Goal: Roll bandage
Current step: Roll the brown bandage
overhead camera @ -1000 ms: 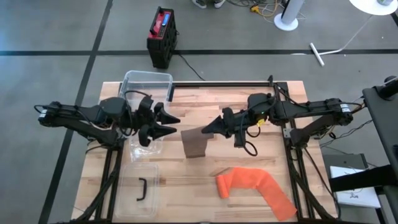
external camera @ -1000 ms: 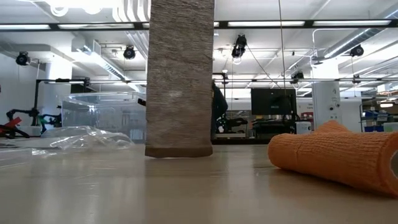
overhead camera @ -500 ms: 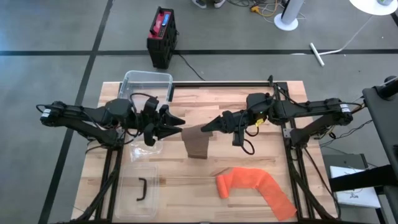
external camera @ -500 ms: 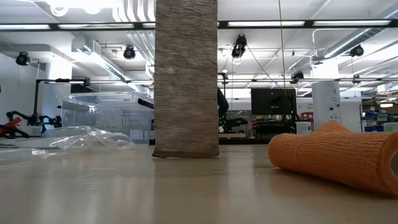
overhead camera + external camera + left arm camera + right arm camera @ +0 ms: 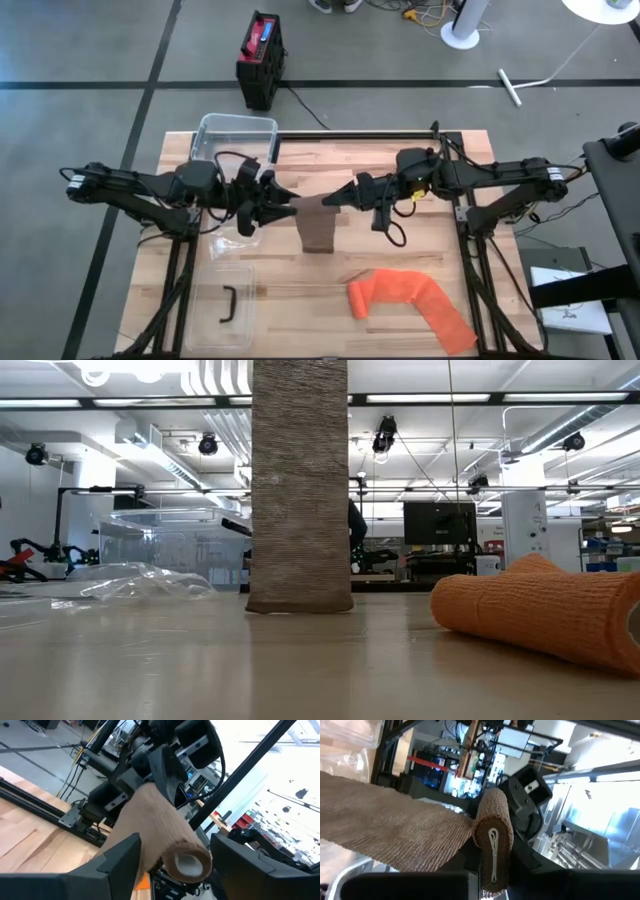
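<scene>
Currently right tool (image 5: 338,197) clamped on brown bandage (image 5: 318,230) roll above mid surface (image 5: 400,250), tail hanging to the wood, left tool (image 5: 283,210) wide around the roll's other end, not gripping — could slip or unwind if left closes off-centre.

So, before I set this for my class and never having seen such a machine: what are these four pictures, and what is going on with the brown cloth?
Two dark robot arms work at a wooden table. One picture looks straight down, one looks level across the tabletop, and two come from cameras on the arms' wrists. The right gripper is shut on the rolled end of a brown bandage, whose loose strip hangs down to the table. The left gripper is open, one finger on either side of the roll's other end. An orange bandage, a clear box, its lid and crumpled plastic wrap also lie there.
</scene>
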### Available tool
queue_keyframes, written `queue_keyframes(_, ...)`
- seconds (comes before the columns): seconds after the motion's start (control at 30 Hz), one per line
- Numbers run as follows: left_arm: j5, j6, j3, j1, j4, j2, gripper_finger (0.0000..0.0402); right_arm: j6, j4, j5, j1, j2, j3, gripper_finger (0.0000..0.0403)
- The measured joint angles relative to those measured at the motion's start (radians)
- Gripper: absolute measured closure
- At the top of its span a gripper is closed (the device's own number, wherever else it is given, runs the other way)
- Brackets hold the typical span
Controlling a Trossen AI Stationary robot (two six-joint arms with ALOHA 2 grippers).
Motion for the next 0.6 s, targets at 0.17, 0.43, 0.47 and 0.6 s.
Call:
queue_keyframes(0.17,0.001,-0.001,0.0,0.0,0.005,0.02,0.0158,-0.001,-0.002,0.008,-0.008,0.0,0.0,0.0364)
queue_keyframes(0.43,0.003,0.014,0.0,0.0,0.007,0.012,0.0176,0.003,-0.028,0.008,-0.008,0.0,0.0,0.0364)
queue_keyframes(0.47,0.003,0.024,0.0,0.0,0.007,0.013,0.0186,0.008,-0.028,0.007,-0.008,0.0,0.0,0.0364)
queue_keyframes(0.6,0.003,0.051,0.0,0.0,-0.003,0.017,0.0243,0.042,-0.028,0.003,-0.008,0.0,0.0,0.0364)
